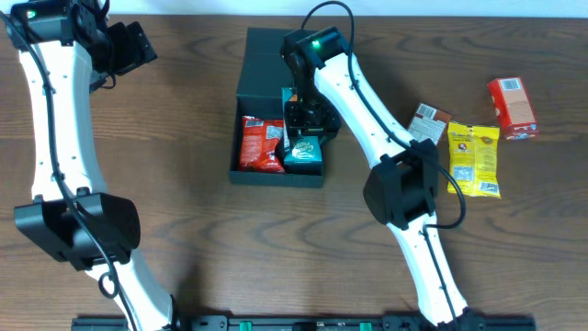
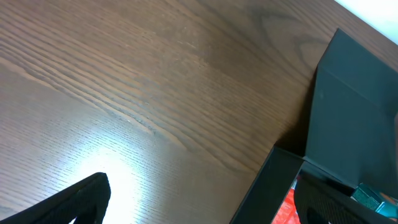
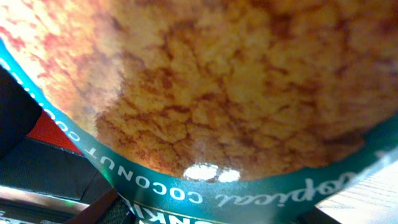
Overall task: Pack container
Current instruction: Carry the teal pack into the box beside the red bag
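Wooden table: the dark container lies centre, lid open. Left gripper gapes empty; right gripper hovers at a teal packet, grip unclear. The box is probably light and stiff, best held by its side walls.

The wooden table bears the dark container, a brown packet, a yellow packet and a red carton.
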Robot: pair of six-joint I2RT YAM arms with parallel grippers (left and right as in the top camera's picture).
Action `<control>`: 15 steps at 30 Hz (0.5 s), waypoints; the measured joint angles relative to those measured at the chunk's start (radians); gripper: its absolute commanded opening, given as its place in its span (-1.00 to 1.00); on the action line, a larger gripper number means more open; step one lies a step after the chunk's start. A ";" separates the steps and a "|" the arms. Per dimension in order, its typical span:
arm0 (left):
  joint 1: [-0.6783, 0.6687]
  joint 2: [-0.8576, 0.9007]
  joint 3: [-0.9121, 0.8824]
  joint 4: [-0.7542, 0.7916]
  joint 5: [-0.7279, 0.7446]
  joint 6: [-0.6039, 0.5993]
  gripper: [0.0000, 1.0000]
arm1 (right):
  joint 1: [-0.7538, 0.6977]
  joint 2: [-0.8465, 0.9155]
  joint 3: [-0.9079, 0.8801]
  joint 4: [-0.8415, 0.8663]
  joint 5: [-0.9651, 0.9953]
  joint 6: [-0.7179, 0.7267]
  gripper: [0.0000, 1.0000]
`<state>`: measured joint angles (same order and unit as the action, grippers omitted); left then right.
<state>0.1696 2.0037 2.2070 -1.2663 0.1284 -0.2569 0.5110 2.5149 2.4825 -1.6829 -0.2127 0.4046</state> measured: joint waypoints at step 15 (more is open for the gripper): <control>0.000 0.000 0.000 0.014 0.000 0.000 0.91 | -0.003 -0.043 -0.019 -0.005 0.018 -0.031 0.71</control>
<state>0.1696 2.0037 2.2070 -1.2526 0.1280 -0.2569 0.5083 2.4718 2.4634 -1.6878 -0.1951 0.3733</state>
